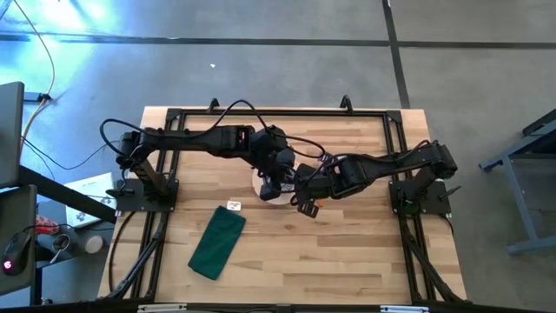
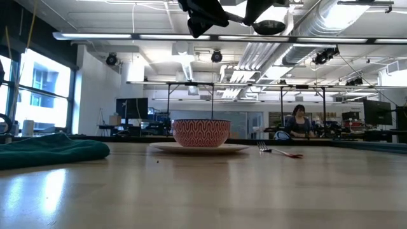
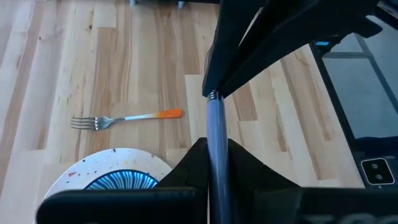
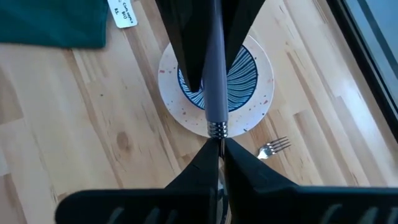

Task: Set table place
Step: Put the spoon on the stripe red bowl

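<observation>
A lilac-handled spoon (image 3: 216, 118) is held in the air between both grippers, above the cream plate (image 4: 261, 102) and the blue-patterned bowl (image 4: 245, 81) that stands on it. My left gripper (image 3: 216, 149) is shut on the spoon's handle. My right gripper (image 4: 219, 146) is shut on its metal neck. In the high view the two grippers meet tip to tip over the plate (image 1: 261, 187). The orange-handled fork (image 3: 127, 118) lies flat on the table to the right of the plate. The dark green napkin (image 1: 217, 242) lies flat at the near left. My left gripper pinches the spoon's lilac handle (image 3: 216, 127) between its two fingers, which come from the table's left and lie along the handle. The spoon is lifted clear of the table, above the plate. My right gripper pinches the spoon's metal neck (image 4: 217, 132), just past the handle's end, between its two fingertips. It comes from the table's right, facing my left gripper, in line with the spoon. The spoon's bowl end is hidden between its fingers.
A small white tag (image 1: 233, 206) lies between the napkin and the plate. The black frame (image 1: 278, 111) runs along the table's edges. Bare wood shows at the near right (image 1: 347, 261). A person (image 2: 297, 121) sits in the room far behind the table.
</observation>
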Available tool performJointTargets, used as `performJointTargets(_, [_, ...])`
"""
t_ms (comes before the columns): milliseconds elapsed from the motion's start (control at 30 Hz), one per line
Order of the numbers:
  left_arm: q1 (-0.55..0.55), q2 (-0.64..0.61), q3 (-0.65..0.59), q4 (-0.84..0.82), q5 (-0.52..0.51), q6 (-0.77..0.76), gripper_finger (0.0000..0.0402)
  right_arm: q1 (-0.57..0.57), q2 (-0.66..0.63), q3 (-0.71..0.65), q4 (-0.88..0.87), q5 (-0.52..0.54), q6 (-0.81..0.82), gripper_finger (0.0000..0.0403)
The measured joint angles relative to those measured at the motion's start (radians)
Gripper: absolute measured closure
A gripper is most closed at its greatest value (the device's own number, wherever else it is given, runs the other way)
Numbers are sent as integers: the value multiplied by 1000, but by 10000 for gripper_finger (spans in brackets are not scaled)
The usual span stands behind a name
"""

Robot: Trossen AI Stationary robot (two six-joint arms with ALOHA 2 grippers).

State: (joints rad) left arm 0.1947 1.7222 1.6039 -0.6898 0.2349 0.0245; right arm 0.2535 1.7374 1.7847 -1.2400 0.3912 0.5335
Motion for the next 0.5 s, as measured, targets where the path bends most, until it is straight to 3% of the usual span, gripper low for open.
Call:
performJointTargets(267, [0, 0, 0, -2, -11, -3, 387, 0, 0, 0, 2, 0, 10, 403])
performJointTargets(500, [3, 0, -1, -73, -104, -10, 387, -8, -1, 0, -1, -35, 71, 379])
